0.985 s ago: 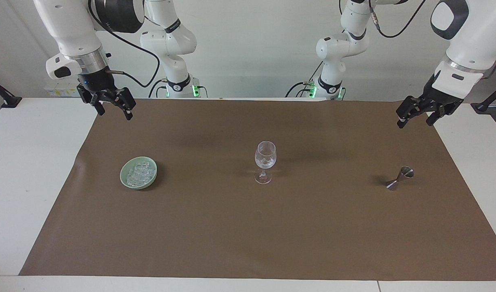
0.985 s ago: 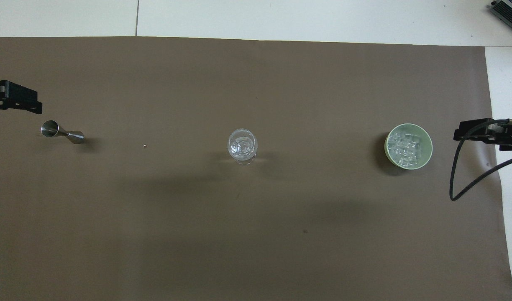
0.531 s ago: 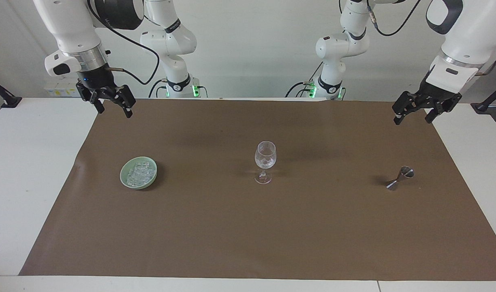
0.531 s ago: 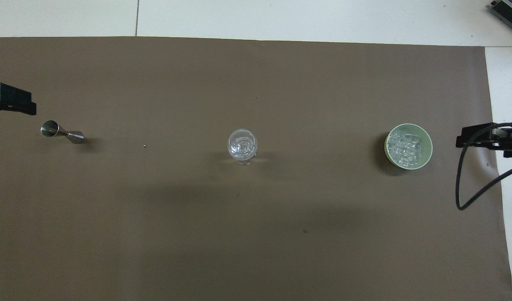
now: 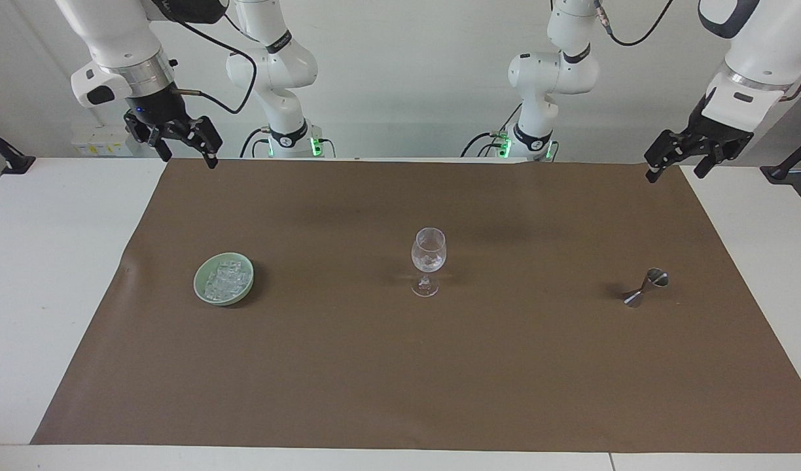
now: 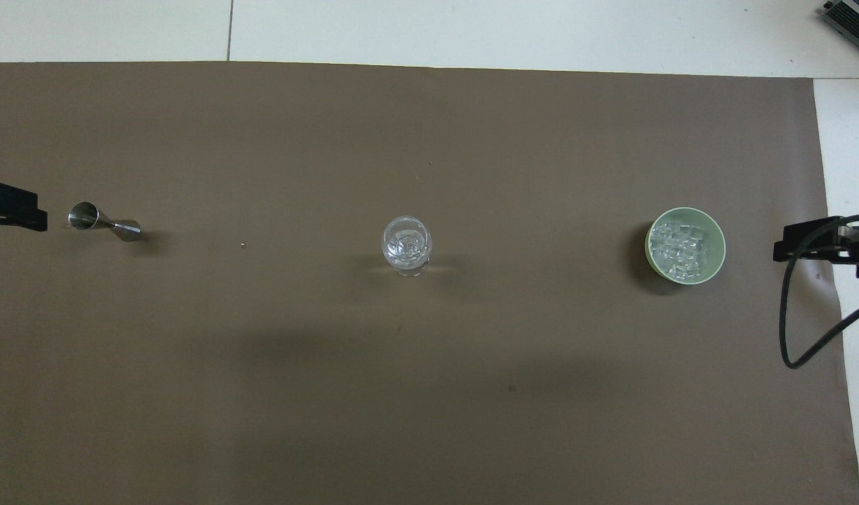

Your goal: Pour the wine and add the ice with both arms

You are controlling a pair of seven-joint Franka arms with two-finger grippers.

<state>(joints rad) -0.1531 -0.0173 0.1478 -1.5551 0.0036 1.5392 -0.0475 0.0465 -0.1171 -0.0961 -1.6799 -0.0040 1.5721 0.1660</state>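
The ice (image 5: pixel 225 278) is a heap of small clear cubes in a pale green bowl (image 5: pixel 204 292) toward the right arm's end of the table; the ice also shows in the overhead view (image 6: pixel 682 244). A clear stemmed glass (image 5: pixel 428 258) stands upright at the middle, with something clear and glassy in its bowl. A small steel jigger (image 5: pixel 644 288) lies on its side toward the left arm's end. My right gripper (image 5: pixel 189 159) hangs open and empty, high over the bowl's end of the mat. My left gripper (image 5: pixel 673 175) hangs open and empty, high over the jigger's end of the mat.
A brown mat (image 5: pixel 400 379) covers most of the white table (image 5: pixel 40 275). A black cable (image 6: pixel 798 308) loops down from the right wrist beside the bowl. A tiny speck (image 6: pixel 242 245) lies on the mat between the jigger and the glass.
Both grippers have drawn back slightly toward the robots. The glass, bowl and jigger have not moved.
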